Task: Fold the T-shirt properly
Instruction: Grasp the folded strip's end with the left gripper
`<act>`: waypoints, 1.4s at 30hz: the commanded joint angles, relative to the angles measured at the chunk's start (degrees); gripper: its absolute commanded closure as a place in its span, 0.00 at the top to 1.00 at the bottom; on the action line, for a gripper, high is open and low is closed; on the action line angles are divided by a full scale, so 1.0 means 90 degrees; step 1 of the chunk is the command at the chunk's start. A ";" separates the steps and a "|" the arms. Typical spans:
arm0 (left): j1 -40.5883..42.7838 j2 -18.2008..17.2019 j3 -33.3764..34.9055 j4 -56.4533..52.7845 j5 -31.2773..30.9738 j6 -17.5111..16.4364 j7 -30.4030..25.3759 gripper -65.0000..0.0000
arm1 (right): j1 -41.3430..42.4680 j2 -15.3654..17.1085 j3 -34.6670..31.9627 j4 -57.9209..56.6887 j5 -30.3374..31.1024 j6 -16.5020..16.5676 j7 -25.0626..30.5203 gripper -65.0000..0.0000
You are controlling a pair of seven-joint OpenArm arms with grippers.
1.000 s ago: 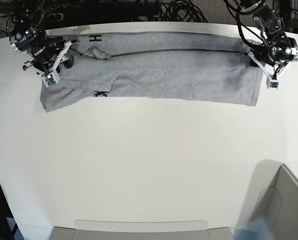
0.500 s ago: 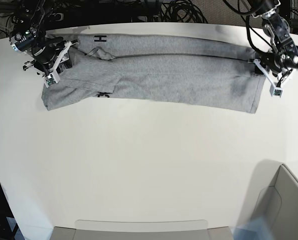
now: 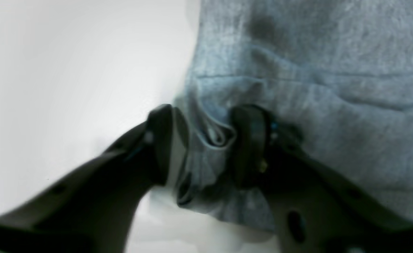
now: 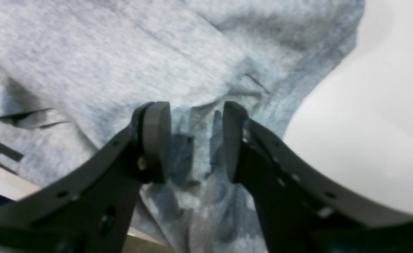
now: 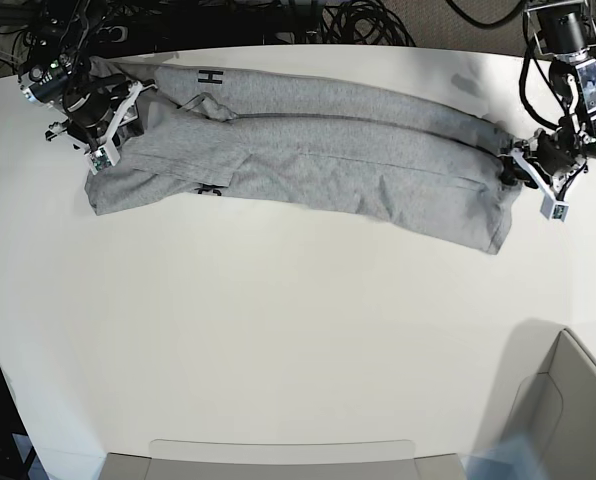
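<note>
— Lying where, the T-shirt (image 5: 308, 140)?

— Stretched long across the far side of the white table (image 5: 278, 340), folded lengthwise.

— And the grippers?

— Left gripper (image 3: 201, 144) is closing around a bunched fold at one end; right gripper (image 4: 194, 140) has fabric gathered between its part-closed jaws at the other end.

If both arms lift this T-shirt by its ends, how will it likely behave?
Probably floppy: the T-shirt bunches into soft folds between the left gripper fingers. Its long middle would likely sag, since only the ends would be pinched. It looks light, and the fabric between the right gripper pads is thin, so it may slip.
</note>
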 commanded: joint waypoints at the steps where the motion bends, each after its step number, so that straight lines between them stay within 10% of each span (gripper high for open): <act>1: 0.0318 0.0274 0.0322 -0.0349 0.0433 -0.0130 0.1267 0.28 | 0.0022 0.0061 0.0027 0.0095 0.0085 0.0099 0.0102 0.38; 4: 0.0308 0.0254 0.0283 -0.0398 0.0452 -0.0130 0.1326 0.01 | 0.0022 0.0061 0.0027 0.0095 0.0085 0.0099 0.0092 0.38; 22: -0.1343 -0.1035 -0.0528 -0.2781 0.0462 -0.0130 0.1189 0.00 | 0.0003 0.0041 0.0037 0.0114 0.0085 0.0099 0.0102 0.38; 42: 0.0171 -0.0312 -0.0909 0.1888 0.0452 -0.0130 0.1678 0.00 | 0.0032 0.0041 0.0027 0.0114 0.0085 0.0099 0.0102 0.38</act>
